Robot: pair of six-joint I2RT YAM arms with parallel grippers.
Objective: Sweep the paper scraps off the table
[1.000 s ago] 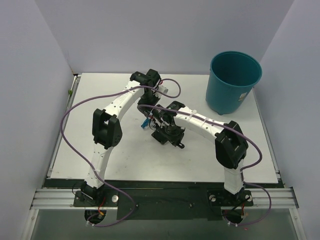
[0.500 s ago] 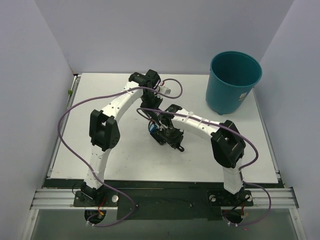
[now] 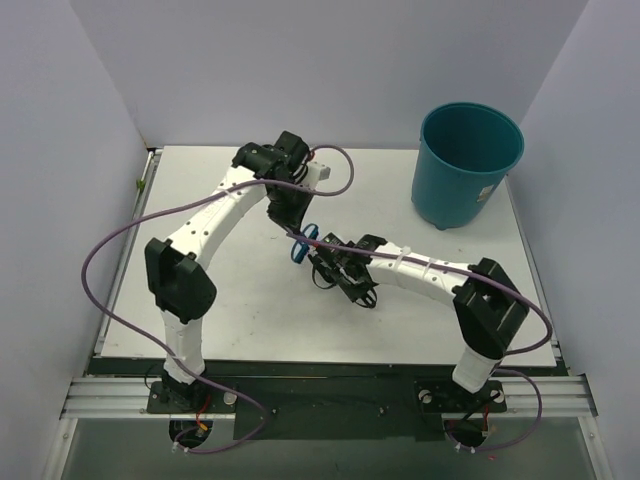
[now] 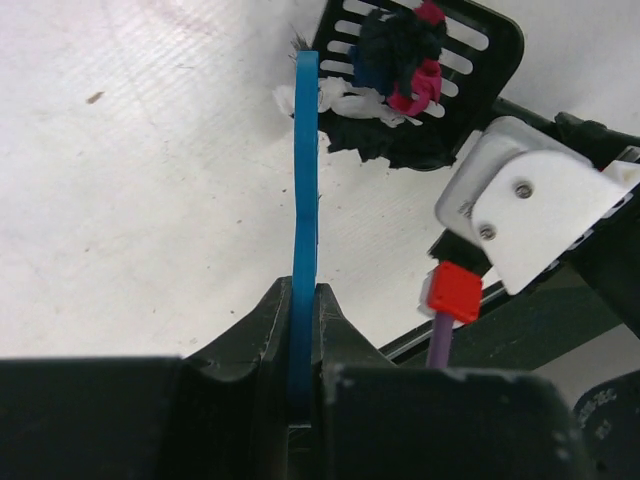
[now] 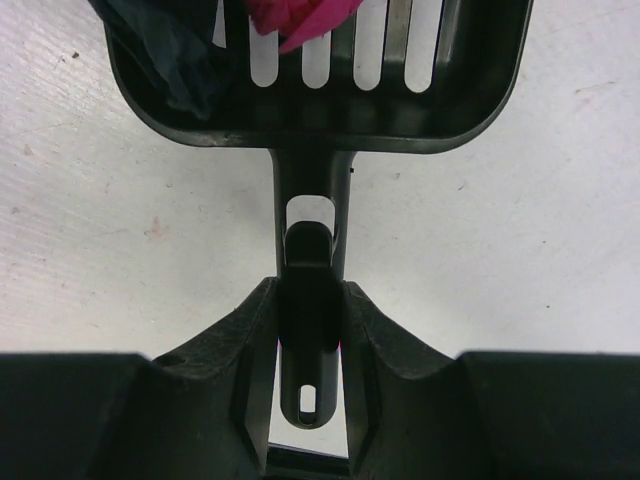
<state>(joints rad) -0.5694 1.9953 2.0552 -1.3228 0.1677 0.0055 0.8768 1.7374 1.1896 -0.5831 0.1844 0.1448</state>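
Observation:
My left gripper [image 4: 303,300] is shut on the small blue hand brush [image 4: 304,170], which also shows in the top view [image 3: 301,245]. Its bristle end is lifted above the table, clear of the mouth of the black slotted scoop [image 4: 480,50]. Paper scraps [image 4: 400,60], pink, dark blue, black and white, lie piled in the scoop and at its lip. My right gripper [image 5: 310,310] is shut on the scoop's handle [image 5: 310,215]; the scoop [image 5: 330,110] rests on the white table [image 3: 250,310] with pink and dark scraps [image 5: 290,20] in it. In the top view the scoop [image 3: 325,268] sits mid-table.
A teal round bin [image 3: 466,165] stands at the table's back right corner. Purple cables loop from both arms over the table's left side and right front. The metal rail [image 3: 330,395] runs along the near edge.
My left arm has swung left and its gripper has drawn back a little with the brush. My right arm has stretched out lower, the scoop staying near mid-table.

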